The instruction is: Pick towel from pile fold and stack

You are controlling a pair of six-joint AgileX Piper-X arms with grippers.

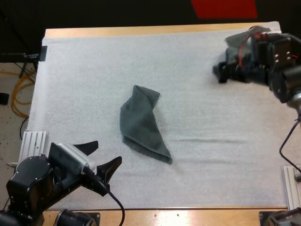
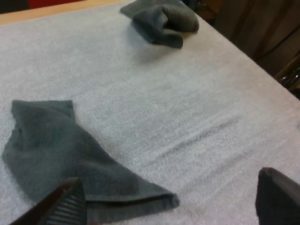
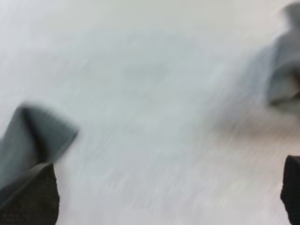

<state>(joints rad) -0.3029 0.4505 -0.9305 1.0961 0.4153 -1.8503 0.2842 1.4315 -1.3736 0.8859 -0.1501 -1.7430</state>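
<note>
Left hand (image 1: 108,151), fingers apart, apparently high above the mat, left of towel (image 1: 141,125)

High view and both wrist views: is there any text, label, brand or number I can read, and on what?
None to read.
The crumpled towel, the second towel and the white mat are plain.
The left gripper and the right gripper bear no legible marking.

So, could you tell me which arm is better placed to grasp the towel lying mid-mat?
Probably left: the left gripper, jaws apart, is held high above the mat, left of the towel, while the right gripper is off at the far right by the crumpled towel.
</note>
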